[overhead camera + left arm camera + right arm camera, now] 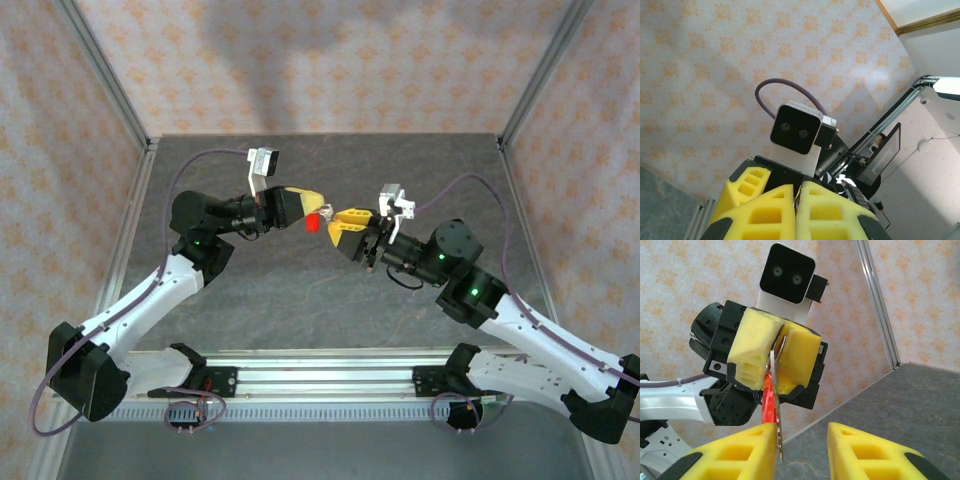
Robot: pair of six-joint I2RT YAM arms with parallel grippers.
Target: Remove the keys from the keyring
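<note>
- Top external view: both arms reach inward and their hands meet tip to tip in the air over the middle of the surface (300, 310), well apart from every edge.
- The left hand (320, 201) has its yellow fingers pressed together on the keyring (313, 222), whose red piece sticks out at the fingertips.
- The right hand (338, 224) sits just beside that red piece, pointing at it from the other side.
- Right wrist view: the left hand (776, 360) faces the lens with its pads closed on the keyring (768, 400). The red piece hangs down from the seam between them.
- A thin silvery key (778, 415) hangs alongside the red piece, upright, with a loop of ring showing at the top of the seam.
- The right hand (802, 431) is spread, a clear gap between its two fingers. The key's lower end lies right at the inner edge of the finger on the view's left, and whether they touch cannot be told.
- Left wrist view: the left hand (797, 199) shows its two pads shut flat against each other. The other arm's wrist camera (796, 128) sits directly above them.
</note>
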